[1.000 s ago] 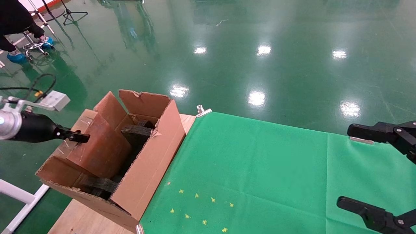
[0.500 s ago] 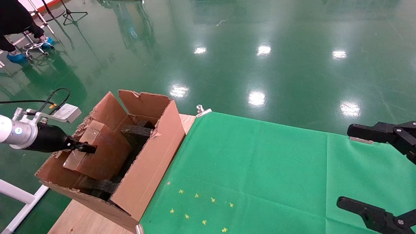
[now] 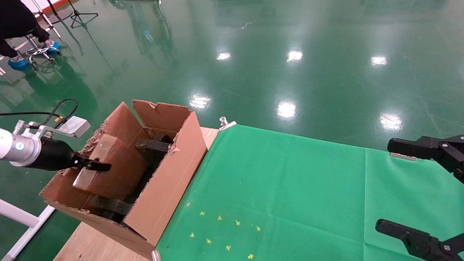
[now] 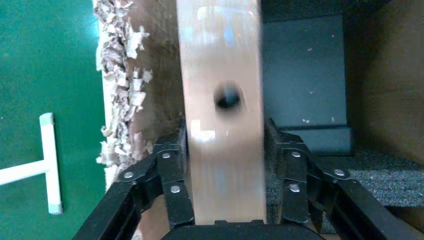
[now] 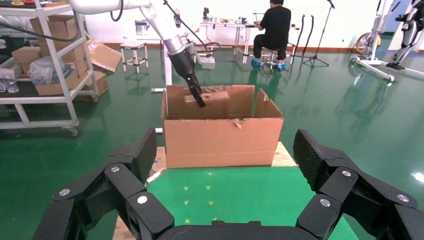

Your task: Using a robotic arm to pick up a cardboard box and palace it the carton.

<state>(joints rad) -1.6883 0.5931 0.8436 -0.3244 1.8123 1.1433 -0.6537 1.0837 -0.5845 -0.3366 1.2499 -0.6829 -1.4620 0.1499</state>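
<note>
The small reddish-brown cardboard box (image 3: 112, 168) sits tilted inside the large open carton (image 3: 170, 181), resting on black foam (image 3: 152, 146). My left gripper (image 3: 95, 166), on the white arm, reaches over the carton's left wall and is opening at the box's end. In the left wrist view the box (image 4: 222, 65) with its round hole runs between the jaws of the left gripper (image 4: 224, 150), both pads opening from its sides. My right gripper (image 3: 398, 188) hangs open over the cloth at the right, its own view showing the right gripper (image 5: 225, 142) with nothing in it and the carton (image 5: 222, 142) far ahead.
A green cloth (image 3: 290, 188) covers the table right of the carton, with small yellow marks (image 3: 224, 232) near the front. A metal clip (image 3: 226, 124) holds the cloth's far corner. A white frame (image 3: 21, 217) stands below the table's left. A person (image 5: 272, 25) sits far off.
The left gripper has moved down and toward the carton's middle, lowering the box deeper into the carton and tilting it. The right arm has not moved.
</note>
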